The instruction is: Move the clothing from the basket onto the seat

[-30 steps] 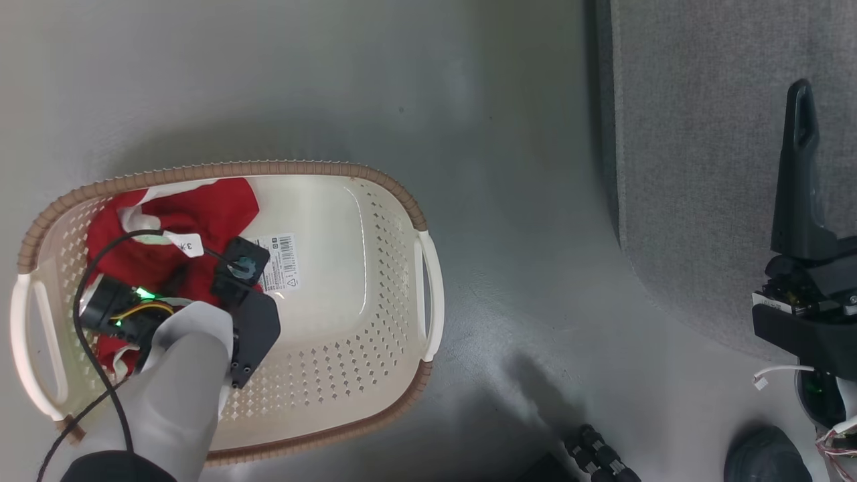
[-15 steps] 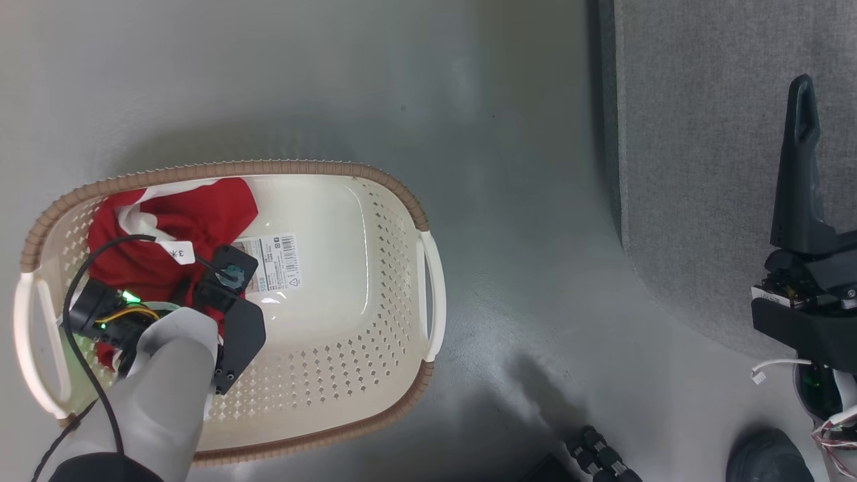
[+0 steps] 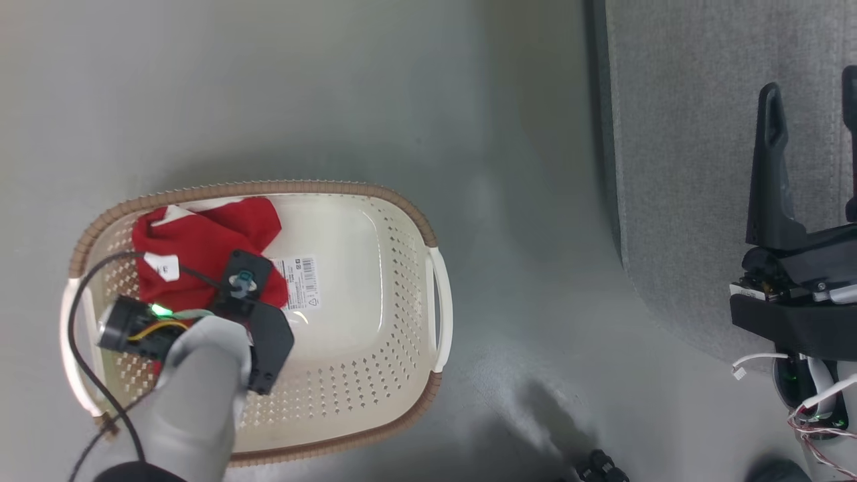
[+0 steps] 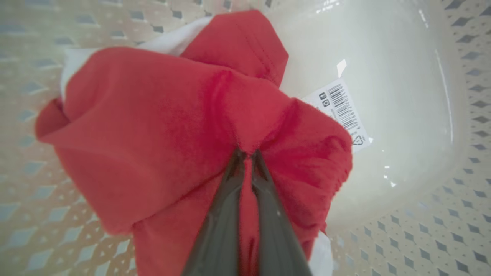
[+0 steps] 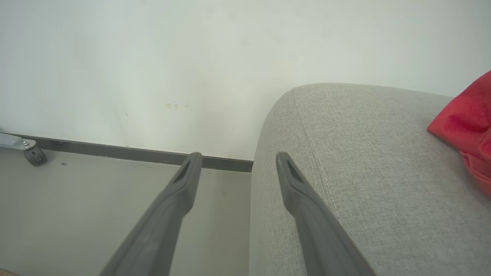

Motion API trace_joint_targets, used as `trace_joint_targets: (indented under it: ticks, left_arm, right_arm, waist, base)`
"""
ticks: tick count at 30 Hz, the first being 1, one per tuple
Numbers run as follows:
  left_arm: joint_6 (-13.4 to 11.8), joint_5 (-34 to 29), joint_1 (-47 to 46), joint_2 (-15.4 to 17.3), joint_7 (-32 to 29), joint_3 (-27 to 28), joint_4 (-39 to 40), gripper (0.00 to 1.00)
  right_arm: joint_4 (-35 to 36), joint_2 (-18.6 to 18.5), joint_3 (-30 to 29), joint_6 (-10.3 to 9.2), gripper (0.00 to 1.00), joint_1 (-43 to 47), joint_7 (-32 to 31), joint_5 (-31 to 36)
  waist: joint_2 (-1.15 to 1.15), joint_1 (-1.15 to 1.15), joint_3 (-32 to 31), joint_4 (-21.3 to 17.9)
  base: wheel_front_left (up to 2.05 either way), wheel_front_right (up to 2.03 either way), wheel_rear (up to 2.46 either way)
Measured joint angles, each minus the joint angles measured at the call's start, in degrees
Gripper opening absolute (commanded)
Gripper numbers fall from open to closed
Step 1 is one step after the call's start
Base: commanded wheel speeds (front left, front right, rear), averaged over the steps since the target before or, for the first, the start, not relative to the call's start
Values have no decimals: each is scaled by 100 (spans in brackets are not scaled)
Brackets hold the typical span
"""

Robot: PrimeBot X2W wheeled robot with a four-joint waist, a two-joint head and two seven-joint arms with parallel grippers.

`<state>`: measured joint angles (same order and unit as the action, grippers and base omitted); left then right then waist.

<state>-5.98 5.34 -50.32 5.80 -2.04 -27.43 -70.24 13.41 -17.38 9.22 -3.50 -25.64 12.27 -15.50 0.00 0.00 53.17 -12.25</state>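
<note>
The left tool (image 4: 245, 153) is pinching the clothing (image 4: 153, 126), its two dark fingers pressed together on a ridge of red fabric that is puckering into creases around the tips. The grip is sitting near the middle of the heap rather than at a loose edge, probably so that the whole bundle hangs from one point instead of trailing. The garment is lying inside the basket (image 3: 404, 209), crowded toward the end on the robot's left, with a fold partly covering the barcode sticker (image 4: 341, 111) on the basket's bottom. The basket is resting on the grey floor (image 3: 335, 80), well apart from the seat (image 5: 364, 172), so the carry is looking like a sideways sweep toward the robot's right. The right tool (image 5: 238, 157) is waiting with its fingers spread and nothing between them, hovering at the seat's rounded corner, seemingly parked out of the way or ready to help. Another red garment (image 5: 468, 126) is already lying on the cushion, which suggests the task is partly done. The step in hand appears to be raising this piece clear of the braided rim.
</note>
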Motion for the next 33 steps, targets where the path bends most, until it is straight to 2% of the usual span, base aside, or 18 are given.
trace_joint_targets:
  ticks: [4, 13, 17, 22, 27, 33]
  left_arm:
    - [96, 211, 128, -175, 260, 115, -5, 0]
    - [320, 564, 376, -250, 855, 328, -37, 0]
    - [502, 642, 505, -270, 1125, 459, -53, 0]
    - [489, 866, 714, -390, 1377, 483, -38, 0]
    - [350, 1151, 864, -430, 1482, 649, 123, 0]
    - [320, 1789, 1543, -398, 1579, 281, 1018, 0]
  right_arm:
    - [-181, 7, -3, 5, 100, 1, 42, -4]
    - [-542, 27, -3, 5, 100, 74, 77, -11]
    - [-686, 37, -2, 7, 100, 199, 94, -16]
    - [-864, 31, -54, 5, 100, 419, 100, -19]
    - [-1047, 21, -76, 5, 100, 699, 101, -20]
    - [-1252, 34, 11, 7, 100, 865, 101, -34]
  waist:
    - [0, 0, -195, 57]
    - [0, 0, -717, 221]
    - [0, 0, -983, 293]
    - [0, -1, -1343, 390]
    - [0, -1, -1730, 511]
    - [-1, -1, -2307, 682]
  base:
    - [0, 0, 0]
    - [0, 0, 0]
    - [0, 0, 0]
    - [0, 0, 0]
    - [0, 0, 0]
    - [0, 0, 0]
